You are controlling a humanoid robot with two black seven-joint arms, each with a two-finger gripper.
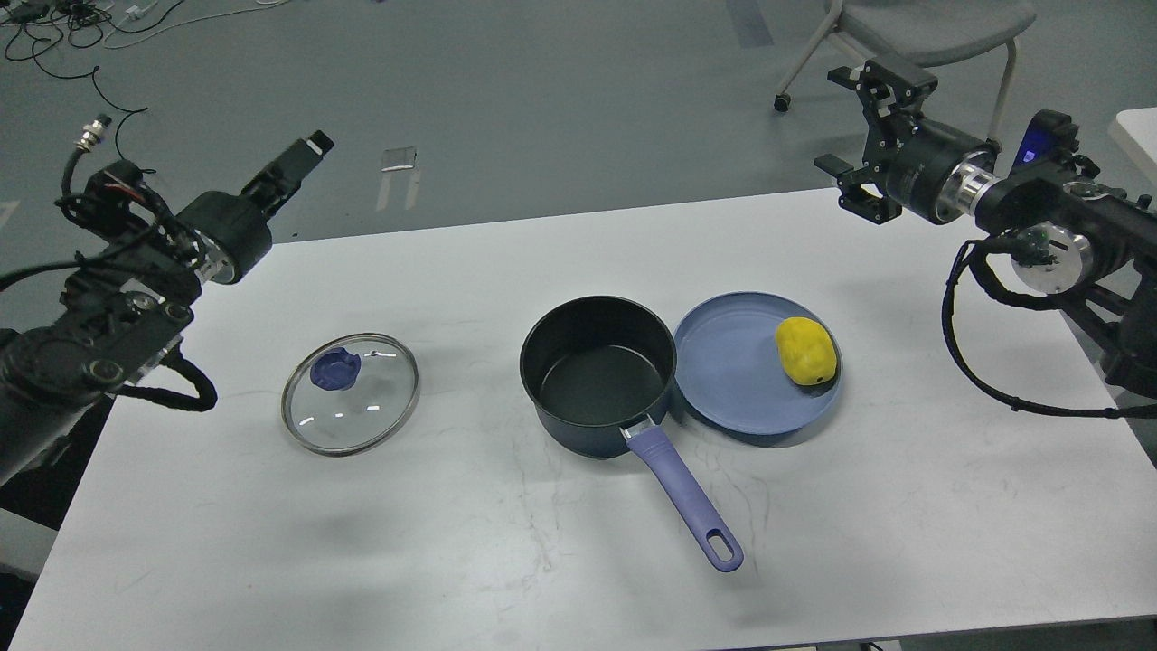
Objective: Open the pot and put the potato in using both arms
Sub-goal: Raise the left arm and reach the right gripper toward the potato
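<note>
The dark blue pot (597, 372) stands open and empty in the middle of the white table (470, 561), its purple handle (684, 499) pointing toward me. Its glass lid (351, 394) with a blue knob lies flat on the table to the left. The yellow potato (805, 351) lies on a blue plate (723, 375) touching the pot's right side. My left gripper (300, 159) is raised above the table's far left edge, seen edge-on and holding nothing. My right gripper (839, 122) is open and empty, raised above the far right corner, beyond the plate.
A grey chair (931, 23) stands on the floor behind the right arm. Black cables (122, 145) run over the floor at the far left. A white surface edge (1141, 136) shows at the right border.
</note>
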